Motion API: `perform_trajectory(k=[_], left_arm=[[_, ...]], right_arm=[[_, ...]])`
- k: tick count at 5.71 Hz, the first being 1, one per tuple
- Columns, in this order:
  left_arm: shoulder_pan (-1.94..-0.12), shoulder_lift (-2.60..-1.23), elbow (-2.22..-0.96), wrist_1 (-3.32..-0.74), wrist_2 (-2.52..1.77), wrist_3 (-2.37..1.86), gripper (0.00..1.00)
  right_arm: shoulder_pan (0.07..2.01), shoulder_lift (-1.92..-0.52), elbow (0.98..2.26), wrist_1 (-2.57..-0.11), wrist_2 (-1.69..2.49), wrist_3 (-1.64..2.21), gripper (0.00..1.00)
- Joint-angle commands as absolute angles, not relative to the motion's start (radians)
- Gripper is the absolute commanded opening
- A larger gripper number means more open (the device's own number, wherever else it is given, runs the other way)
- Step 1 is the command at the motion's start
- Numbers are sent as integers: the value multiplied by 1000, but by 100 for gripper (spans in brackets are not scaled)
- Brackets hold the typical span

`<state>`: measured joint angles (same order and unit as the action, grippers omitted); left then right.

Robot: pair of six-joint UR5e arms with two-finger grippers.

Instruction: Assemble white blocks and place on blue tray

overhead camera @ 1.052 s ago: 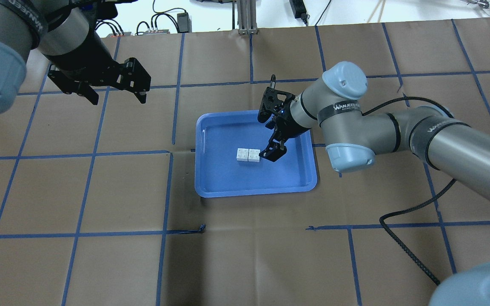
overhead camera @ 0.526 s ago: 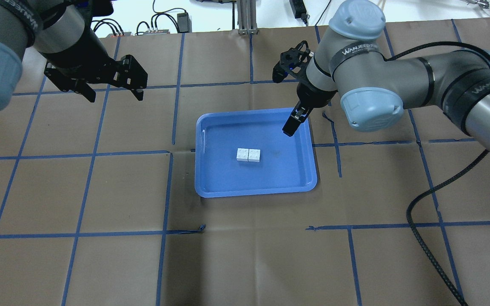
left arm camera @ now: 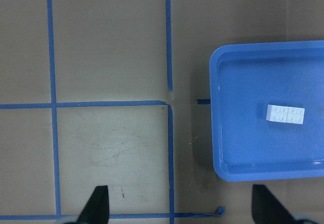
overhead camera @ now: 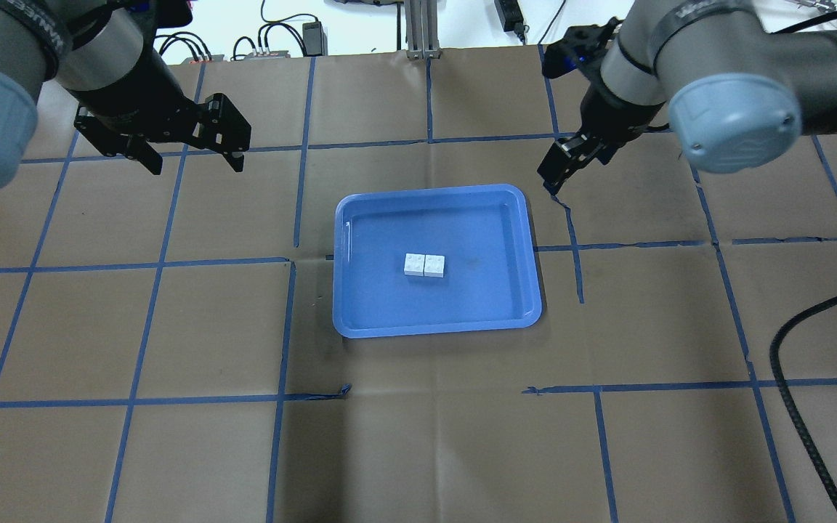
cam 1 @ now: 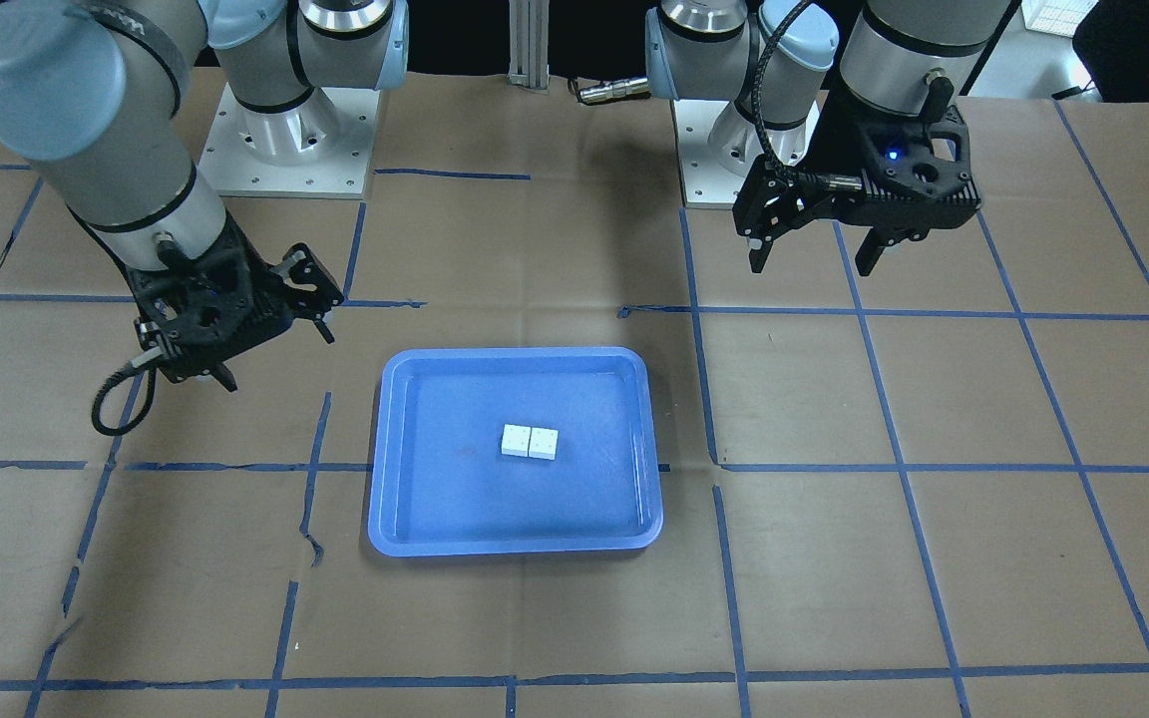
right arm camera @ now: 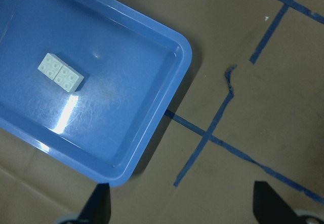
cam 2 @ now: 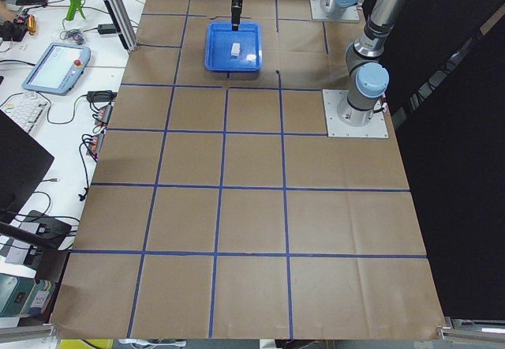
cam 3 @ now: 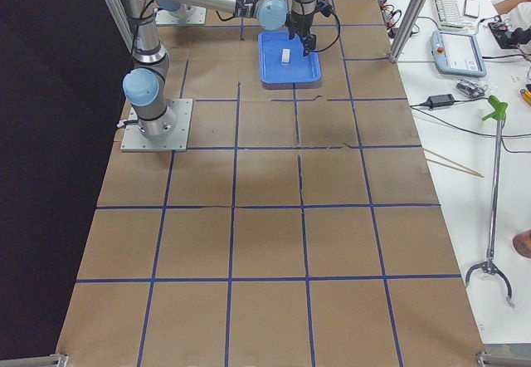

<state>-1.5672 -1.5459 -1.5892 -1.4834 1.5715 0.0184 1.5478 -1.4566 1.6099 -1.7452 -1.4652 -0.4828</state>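
Note:
The two white blocks (overhead camera: 423, 265) lie joined side by side, studs up, near the middle of the blue tray (overhead camera: 360, 319). They also show in the front view (cam 1: 529, 442), the left wrist view (left arm camera: 285, 114) and the right wrist view (right arm camera: 61, 72). My left gripper (overhead camera: 197, 163) is open and empty, raised above the table to the far left of the tray. My right gripper (overhead camera: 555, 173) is open and empty, raised just beyond the tray's far right corner. Neither gripper touches the blocks or the tray.
Brown paper with a blue tape grid (overhead camera: 288, 327) covers the table. A black cable (overhead camera: 789, 363) hangs from my right arm over the table's right side. The arm bases (cam 1: 285, 150) stand behind the tray (cam 1: 435, 499).
My right gripper has lifted away from beside the blocks and moved back and right, off the tray. The blocks stay where they were. My left gripper has barely moved.

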Motion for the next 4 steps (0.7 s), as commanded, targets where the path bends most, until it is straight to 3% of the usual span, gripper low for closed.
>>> perform_trajectory(k=[1, 4], left_arm=[[-1569, -1542, -1589, -1485, 1580, 18, 99], [-1568, -1528, -1591, -1483, 1571, 12, 99]], right_arm=[[1536, -1482, 1490, -1601, -1564, -328, 100], [1543, -1514, 1436, -1468, -1566, 28, 100]])
